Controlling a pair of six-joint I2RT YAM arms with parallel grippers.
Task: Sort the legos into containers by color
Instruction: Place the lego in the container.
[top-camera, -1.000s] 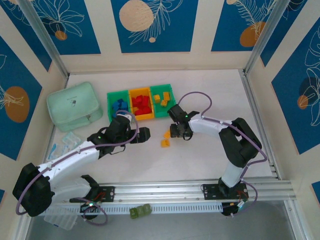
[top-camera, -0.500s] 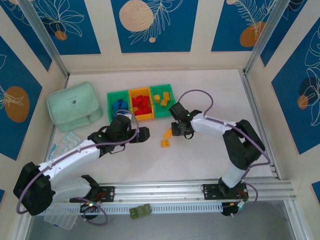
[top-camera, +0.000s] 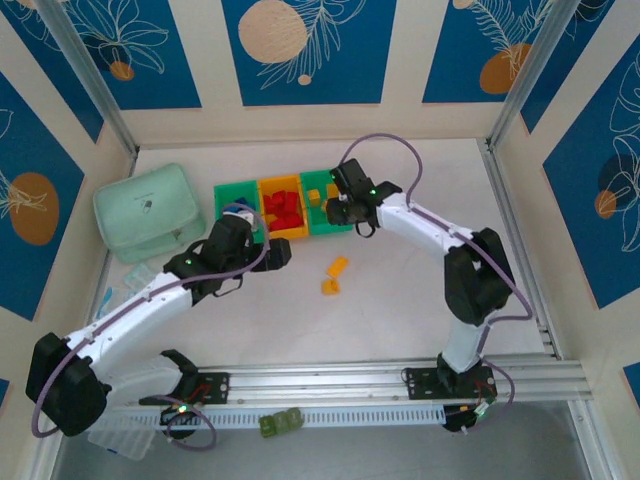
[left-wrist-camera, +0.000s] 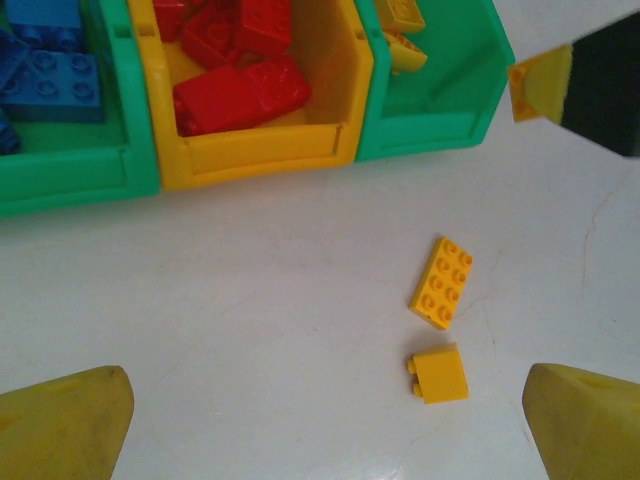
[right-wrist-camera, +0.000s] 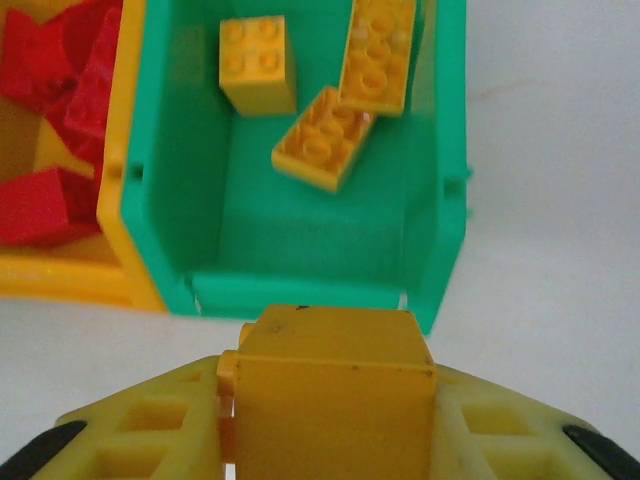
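- Top view: three small open plastic bins stand in a row on the white worktop (top-camera: 420, 300). The left green bin (top-camera: 219, 212) holds blue bricks, the orange middle bin (top-camera: 285, 236) holds red ones, and the right green bin (top-camera: 320, 232) holds yellow ones.
- The sorting looks nearly done, with two loose yellow bricks (top-camera: 334, 275) left on the worktop. The right jaws are at the right green bin and the left jaws hover just before the row.
- A mint-green soft pouch (top-camera: 150, 210) and an olive-green block (top-camera: 280, 423) lie well apart and block nothing.
- Left wrist: the left jaws stand wide apart and empty. A flat yellow brick (left-wrist-camera: 441, 283) and a small yellow brick (left-wrist-camera: 440, 373) lie just beside each other ahead of them.
- Right wrist: the right jaws are clamped on a yellow plastic brick (right-wrist-camera: 330, 375) at the near wall of the right green bin (right-wrist-camera: 300, 292). Three yellow bricks (right-wrist-camera: 325, 150) lie inside. Dropping it in looks like the step in hand.
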